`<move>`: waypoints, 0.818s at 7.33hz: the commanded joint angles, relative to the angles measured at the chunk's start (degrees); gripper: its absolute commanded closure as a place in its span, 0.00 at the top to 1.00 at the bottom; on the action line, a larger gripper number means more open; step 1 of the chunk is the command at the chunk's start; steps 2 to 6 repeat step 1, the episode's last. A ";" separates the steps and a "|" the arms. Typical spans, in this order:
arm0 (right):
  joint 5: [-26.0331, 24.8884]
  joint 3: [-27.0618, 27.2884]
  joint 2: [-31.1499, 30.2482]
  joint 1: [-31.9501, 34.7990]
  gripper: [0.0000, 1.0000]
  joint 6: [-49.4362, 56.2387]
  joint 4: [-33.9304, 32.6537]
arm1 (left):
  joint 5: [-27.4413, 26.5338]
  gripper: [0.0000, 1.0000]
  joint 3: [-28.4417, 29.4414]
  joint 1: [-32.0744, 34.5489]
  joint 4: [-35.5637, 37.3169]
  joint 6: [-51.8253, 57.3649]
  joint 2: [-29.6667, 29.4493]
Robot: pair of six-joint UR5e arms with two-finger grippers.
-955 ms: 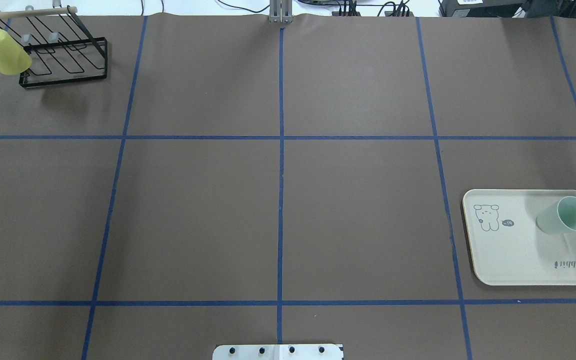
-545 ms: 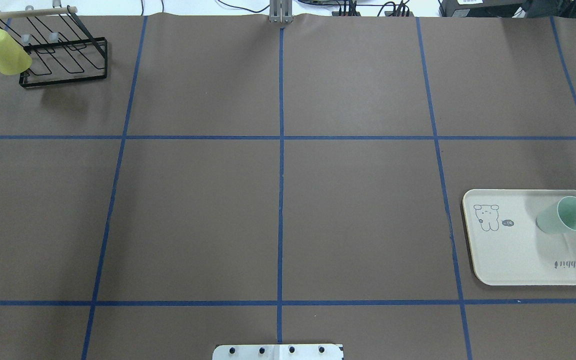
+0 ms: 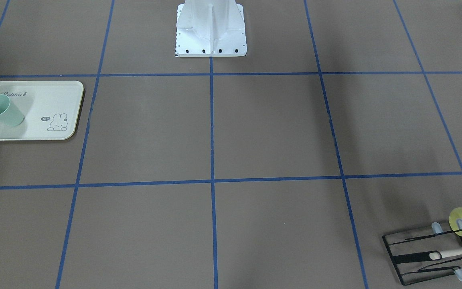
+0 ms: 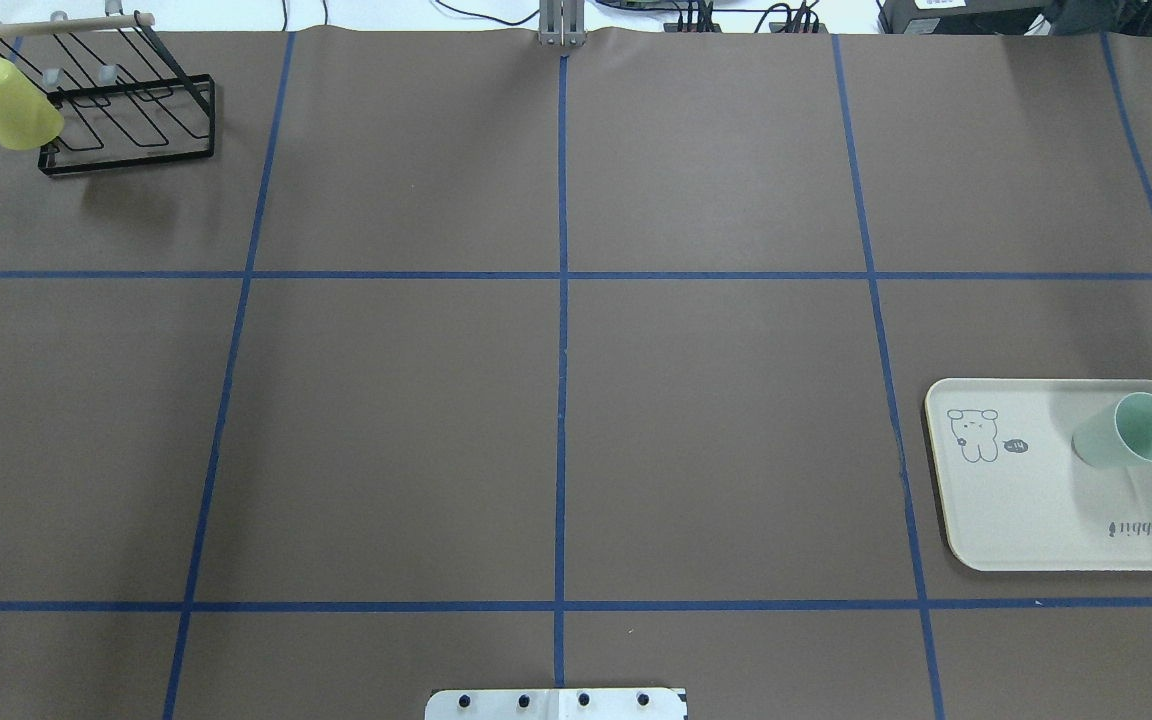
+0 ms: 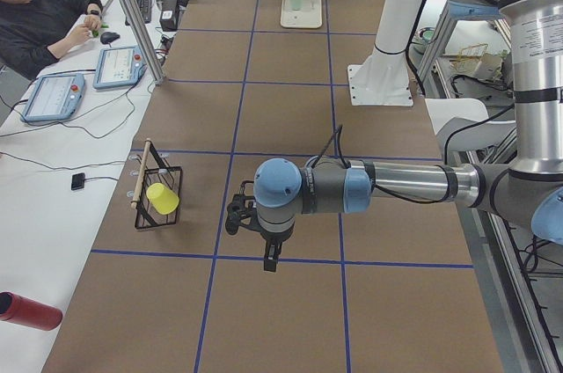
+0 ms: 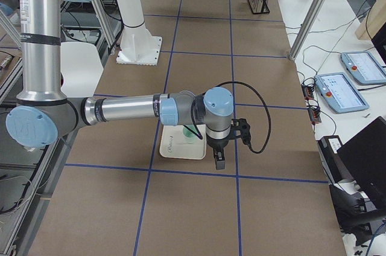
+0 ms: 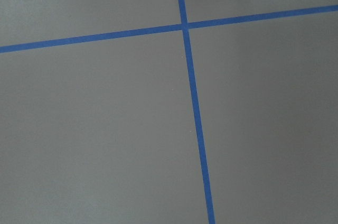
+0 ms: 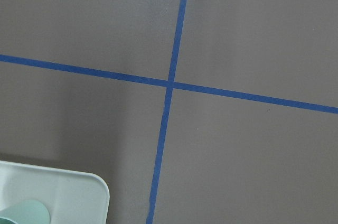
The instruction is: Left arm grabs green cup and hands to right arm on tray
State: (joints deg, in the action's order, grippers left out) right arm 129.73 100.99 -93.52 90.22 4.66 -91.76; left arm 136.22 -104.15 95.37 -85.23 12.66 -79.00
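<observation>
The green cup (image 4: 1131,432) stands upright, mouth up, on the cream tray (image 4: 1036,510) at the table's right side. Both also show in the front view, cup (image 3: 2,110) on tray (image 3: 42,96), and in the right wrist view as the cup's rim (image 8: 24,214) and a tray corner (image 8: 74,192). The left gripper (image 5: 270,259) hangs above the table near the rack, empty; I cannot tell whether it is open. The right gripper (image 6: 218,160) hangs just beside the tray (image 6: 175,147), apart from the cup; I cannot tell its state.
A black wire rack (image 4: 131,125) with a wooden bar stands at the far left corner, with a yellow cup (image 4: 11,104) hung on it. The robot's white base (image 3: 211,36) is at the near middle edge. Blue tape lines grid the brown table.
</observation>
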 commanded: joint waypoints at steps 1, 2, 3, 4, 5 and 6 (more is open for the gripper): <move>0.00 0.00 0.00 -0.31 1.00 0.00 0.00 | -0.16 1.00 0.00 -0.01 -0.02 0.00 -0.01; 0.00 0.00 0.00 -0.31 1.00 0.00 0.00 | -0.16 1.00 0.00 -0.01 -0.02 0.00 -0.01; 0.00 0.00 0.00 -0.31 1.00 0.00 0.00 | -0.16 1.00 0.00 -0.01 -0.02 0.00 -0.01; 0.00 0.00 0.00 -0.31 1.00 0.00 0.00 | -0.16 1.00 0.00 -0.01 -0.02 0.00 -0.01; 0.00 0.00 0.00 -0.31 1.00 0.00 0.00 | -0.16 1.00 0.00 -0.01 -0.02 0.00 -0.01; 0.00 0.00 0.00 -0.31 1.00 0.00 0.00 | -0.16 1.00 0.00 -0.01 -0.02 0.00 -0.01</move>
